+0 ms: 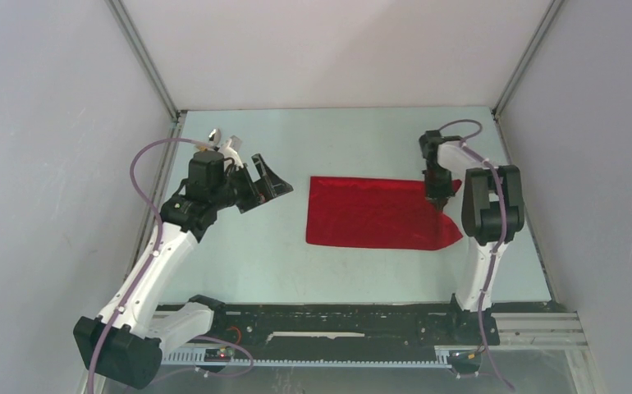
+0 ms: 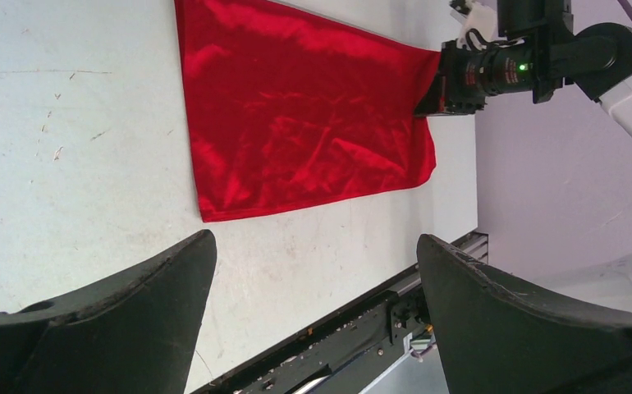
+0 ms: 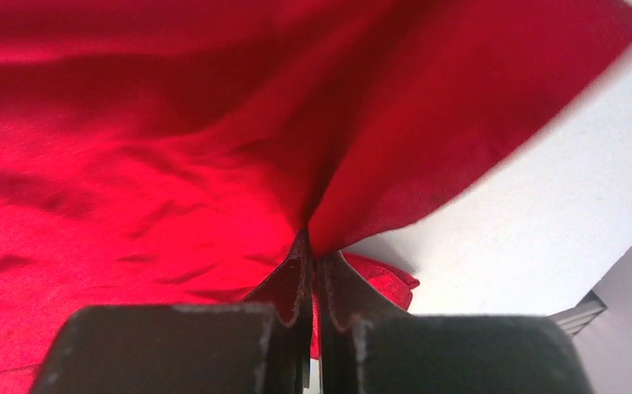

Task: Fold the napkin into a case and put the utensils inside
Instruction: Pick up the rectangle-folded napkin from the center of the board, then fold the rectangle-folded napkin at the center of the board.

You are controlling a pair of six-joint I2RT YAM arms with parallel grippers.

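Folding seems barely begun: right jaws pinch the napkin (image 1: 370, 212) edge between them, left jaws gape empty; no case yet.

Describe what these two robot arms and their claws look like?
Both the left arm and right arm have white links, black joints and a looping mauve cable. The left gripper and right gripper are matte black, each with two tapered fingers.

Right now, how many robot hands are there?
2. The left gripper hangs open left of the napkin; the right gripper pinches the napkin's right edge. None seem hidden.
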